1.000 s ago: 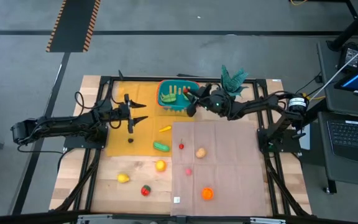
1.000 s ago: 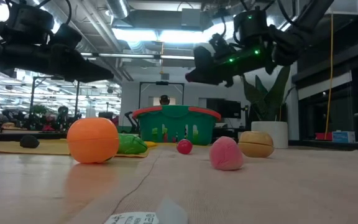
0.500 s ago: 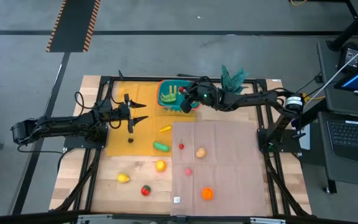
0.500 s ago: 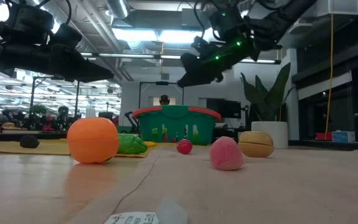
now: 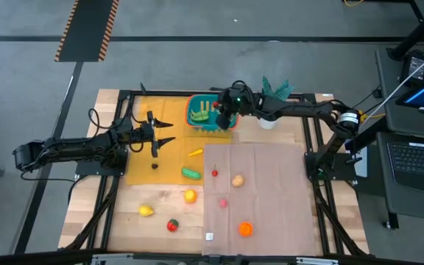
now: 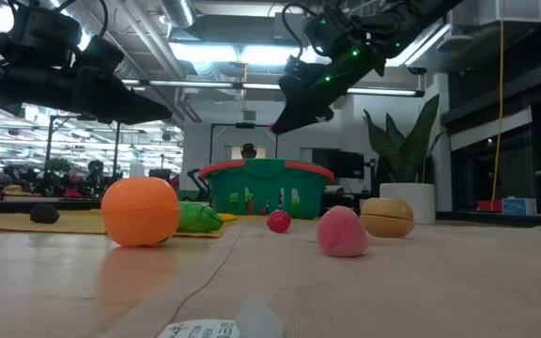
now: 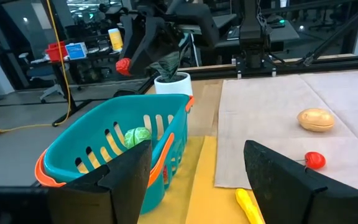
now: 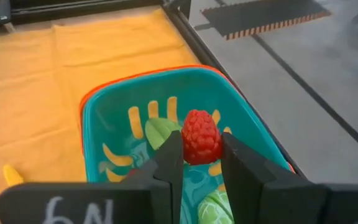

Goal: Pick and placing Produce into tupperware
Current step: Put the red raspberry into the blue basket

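Holding a red raspberry point(image 8: 201, 136) clamped, the right hand point(image 8: 199, 163) should release centred over the tupperware point(image 8: 107, 106); the left hand point(image 5: 162, 138) waits apart.

Right gripper point(image 8: 196, 163) hangs above the basket point(image 5: 197, 118), arm stretched across from the desk's right side, fingers clamped on a raspberry point(image 8: 201, 137). Left gripper point(image 5: 162, 139), left of the basket, is held raised with fingers spread.

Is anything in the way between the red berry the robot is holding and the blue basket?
Nothing visible is. The right gripper holds the red berry above the open top of the basket, with only air below it. A few pieces already lie on the basket's bottom.
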You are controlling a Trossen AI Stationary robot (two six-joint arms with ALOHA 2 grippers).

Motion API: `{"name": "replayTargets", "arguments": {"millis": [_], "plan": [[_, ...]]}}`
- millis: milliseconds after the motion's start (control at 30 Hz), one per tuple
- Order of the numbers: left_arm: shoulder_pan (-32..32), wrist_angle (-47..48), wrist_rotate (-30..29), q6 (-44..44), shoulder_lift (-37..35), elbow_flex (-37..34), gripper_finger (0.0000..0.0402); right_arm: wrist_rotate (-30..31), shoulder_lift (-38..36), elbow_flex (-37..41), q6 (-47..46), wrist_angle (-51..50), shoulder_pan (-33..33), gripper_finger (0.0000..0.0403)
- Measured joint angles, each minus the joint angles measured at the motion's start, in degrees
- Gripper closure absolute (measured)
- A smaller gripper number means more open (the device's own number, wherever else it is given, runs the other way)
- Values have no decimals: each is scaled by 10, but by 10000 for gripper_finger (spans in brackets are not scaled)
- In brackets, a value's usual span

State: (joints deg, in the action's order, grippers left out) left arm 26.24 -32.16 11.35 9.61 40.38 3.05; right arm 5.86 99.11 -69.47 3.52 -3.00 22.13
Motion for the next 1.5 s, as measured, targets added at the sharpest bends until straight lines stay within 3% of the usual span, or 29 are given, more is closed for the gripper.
{"name": "replayTargets", "arguments": {"millis": [633,1067,1500], "plan": [[0,0,0,0,0,0,154,-31,61,-6,37,-8,4,315],[0,3,0,0,0,0,154,-41,161,-135,92,-109,14,315],[0,5,0,0,1,0,154,-75,165,-142,90,-133,33,315]]}}
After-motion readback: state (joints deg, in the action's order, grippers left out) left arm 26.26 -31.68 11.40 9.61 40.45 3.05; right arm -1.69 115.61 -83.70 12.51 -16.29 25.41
